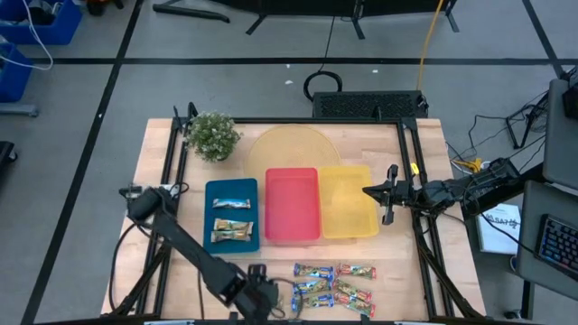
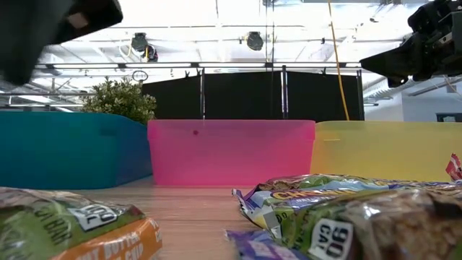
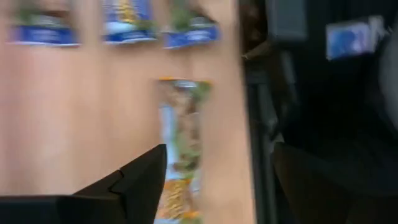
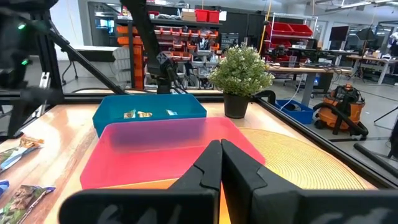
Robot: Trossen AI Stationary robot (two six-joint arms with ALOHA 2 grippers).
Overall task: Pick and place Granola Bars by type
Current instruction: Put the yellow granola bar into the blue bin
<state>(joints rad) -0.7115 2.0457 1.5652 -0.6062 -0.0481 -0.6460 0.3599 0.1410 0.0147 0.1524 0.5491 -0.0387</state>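
I see my left gripper, fingers apart, over a tan-and-green crinkly-wrapped granola bar at the wooden desk edge nearest the blue rectangular plastic tray (three bars inside); right gripper, fingers together, hovers beside the yellow tray.

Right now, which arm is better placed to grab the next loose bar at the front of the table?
Left. Its pincer hangs open at the front edge beside the loose granola bars, one bar between its fingers. The right pincer is shut above the yellow tray.
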